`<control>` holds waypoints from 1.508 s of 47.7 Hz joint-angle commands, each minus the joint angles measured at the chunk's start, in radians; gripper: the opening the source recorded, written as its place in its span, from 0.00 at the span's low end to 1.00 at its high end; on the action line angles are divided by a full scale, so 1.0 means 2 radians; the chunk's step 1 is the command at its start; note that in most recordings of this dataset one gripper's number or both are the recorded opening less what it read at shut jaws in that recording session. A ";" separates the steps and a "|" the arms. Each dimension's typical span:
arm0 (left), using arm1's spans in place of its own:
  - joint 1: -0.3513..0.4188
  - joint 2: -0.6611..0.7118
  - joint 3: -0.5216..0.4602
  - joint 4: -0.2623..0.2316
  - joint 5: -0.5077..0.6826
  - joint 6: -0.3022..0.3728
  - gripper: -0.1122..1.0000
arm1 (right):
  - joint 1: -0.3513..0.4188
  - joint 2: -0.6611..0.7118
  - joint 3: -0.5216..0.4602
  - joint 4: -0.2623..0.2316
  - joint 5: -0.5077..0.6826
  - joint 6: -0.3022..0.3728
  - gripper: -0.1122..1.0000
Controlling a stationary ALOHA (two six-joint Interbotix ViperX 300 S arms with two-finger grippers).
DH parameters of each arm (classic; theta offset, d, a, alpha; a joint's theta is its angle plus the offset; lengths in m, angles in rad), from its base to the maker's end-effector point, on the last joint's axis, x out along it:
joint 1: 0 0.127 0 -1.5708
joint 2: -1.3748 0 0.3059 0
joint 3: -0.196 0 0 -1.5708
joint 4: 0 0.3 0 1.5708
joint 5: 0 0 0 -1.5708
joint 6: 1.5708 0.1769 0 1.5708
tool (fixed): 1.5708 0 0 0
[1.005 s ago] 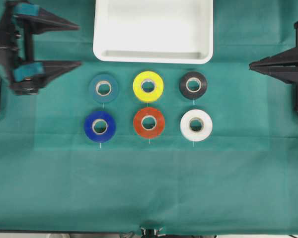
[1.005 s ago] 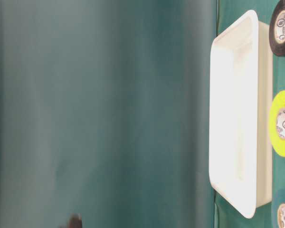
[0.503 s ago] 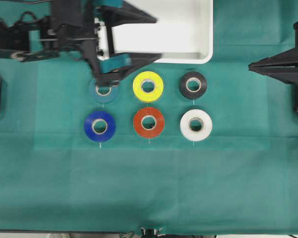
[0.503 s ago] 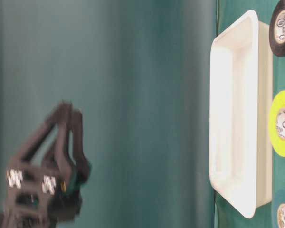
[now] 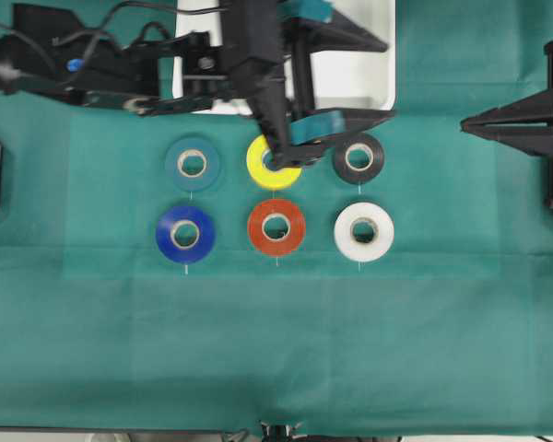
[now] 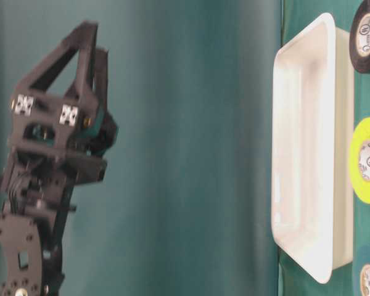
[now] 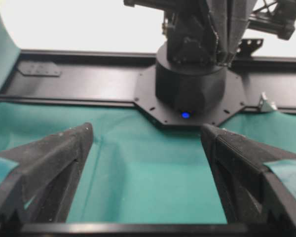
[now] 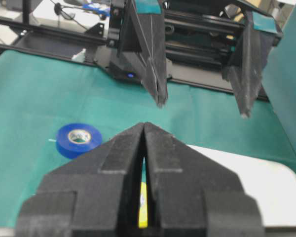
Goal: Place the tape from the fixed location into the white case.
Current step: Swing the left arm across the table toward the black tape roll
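The tape (image 5: 358, 158), light, stiff and lying flat, suits a grip across its rim by the released left end effector (image 5: 384, 78)

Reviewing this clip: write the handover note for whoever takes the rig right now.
Left gripper: open, empty, raised above the table, over the white case's near edge and the top row of rolls.
Right gripper: shut, empty, parked at the right edge.
The tape, the black roll, lies flat at the right end of the top row, beside the yellow roll.
Done: nothing placed yet; the case's visible part is empty.
Left: grasp the tape, place it in the case.
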 commanded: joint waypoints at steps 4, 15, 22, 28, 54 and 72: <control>0.001 0.002 -0.034 0.001 0.018 0.006 1.00 | 0.000 0.003 -0.014 -0.001 -0.002 -0.001 0.10; 0.001 0.003 -0.035 0.000 0.029 0.011 1.00 | 0.001 0.003 -0.014 -0.001 -0.002 -0.001 0.10; 0.002 0.006 -0.046 -0.002 0.081 0.008 1.00 | 0.000 0.003 -0.014 -0.002 -0.002 -0.001 0.10; 0.001 0.016 -0.071 -0.002 0.144 0.012 1.00 | 0.001 0.003 -0.014 -0.002 -0.002 -0.001 0.10; -0.001 0.085 -0.249 0.001 0.510 0.036 1.00 | 0.001 0.005 -0.014 -0.001 0.008 0.001 0.10; -0.009 0.143 -0.388 0.001 0.684 0.061 1.00 | 0.001 0.005 -0.014 -0.002 0.010 0.002 0.10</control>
